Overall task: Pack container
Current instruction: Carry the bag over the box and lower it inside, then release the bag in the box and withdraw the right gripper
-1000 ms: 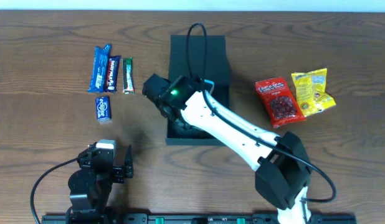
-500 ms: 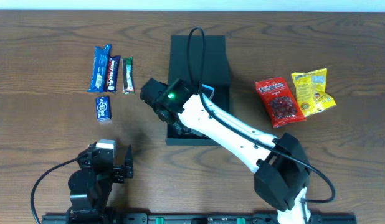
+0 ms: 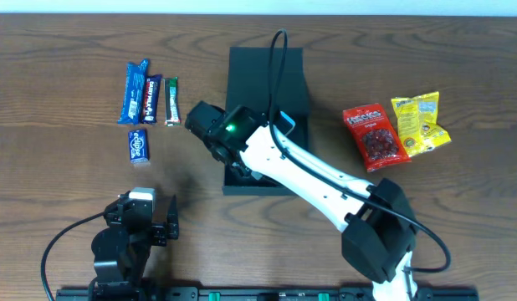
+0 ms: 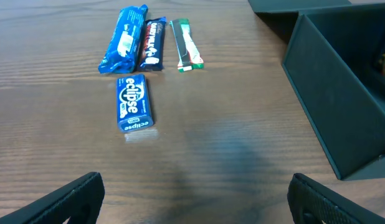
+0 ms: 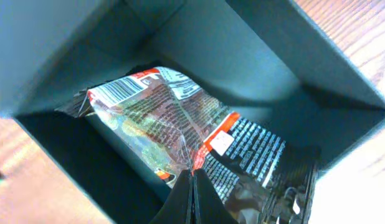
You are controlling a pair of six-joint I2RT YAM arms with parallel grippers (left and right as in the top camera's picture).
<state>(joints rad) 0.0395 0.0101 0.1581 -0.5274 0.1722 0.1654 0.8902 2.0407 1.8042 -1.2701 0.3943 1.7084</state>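
Container [image 3: 265, 73] sits mid-tabletop [image 3: 66, 184], lid flapped back, with a packet [image 5: 174, 118] lying inside. Your right end effector [image 5: 192, 180] is down in it, jaws fully closed, tips touching the packet; you cannot tell whether any film is pinched. Your left end effector [image 4: 195, 199] hangs wide open and empty at front left, bars [image 4: 149, 46] ahead of it.

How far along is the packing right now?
Done: one snack packet lies inside the open container. In hand: the right jaws, shut, sit at that packet. To go: three bars, the Eclipse pack, the red bag and the yellow bag.
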